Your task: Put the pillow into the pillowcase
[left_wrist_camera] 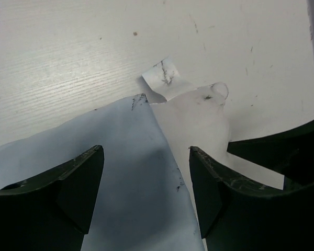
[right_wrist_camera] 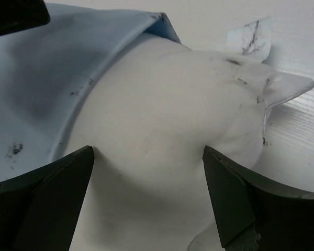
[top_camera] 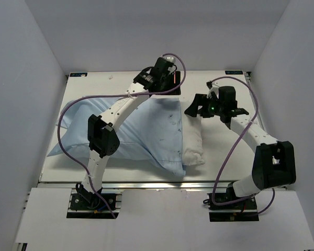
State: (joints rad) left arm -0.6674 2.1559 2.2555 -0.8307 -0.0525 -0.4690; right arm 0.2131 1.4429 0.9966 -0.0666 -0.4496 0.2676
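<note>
Top external: pillow (top_camera: 194,147) end sticks out past the pillowcase (top_camera: 149,137) edge.

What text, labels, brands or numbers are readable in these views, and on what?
No text is readable.
Tag at the pillow corner: dark print, too blurred to read.
Small stickers at the table far corners: too small to read.
Pillowcase: only dark specks, no lettering.

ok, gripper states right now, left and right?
Left gripper: open, holding nothing, over the pillowcase edge.
Right gripper: open, straddling the exposed end of the pillow, nothing gripped.
</note>
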